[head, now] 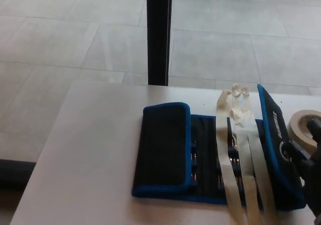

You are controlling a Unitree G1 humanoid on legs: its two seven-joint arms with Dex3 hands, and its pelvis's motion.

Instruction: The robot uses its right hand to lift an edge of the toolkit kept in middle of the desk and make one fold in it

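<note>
One black fabric toolkit with blue piping (200, 159), spread mid-way across the pale grey surface (95, 154). Left flap already folded inward, flat over the pockets. Right flap raised on edge, tilted upright, white lettering showing on its outer face. Three cream strips of tape (241, 175) draped lengthwise over the open middle section. Black right hand (308, 159) at the picture's right edge, pressed against the raised flap; grip impossible to tell. Roll of beige tape (303, 129) just beside that hand. Dark vertical post (159, 34) beyond the surface, over grey floor tiles (60, 34).
</note>
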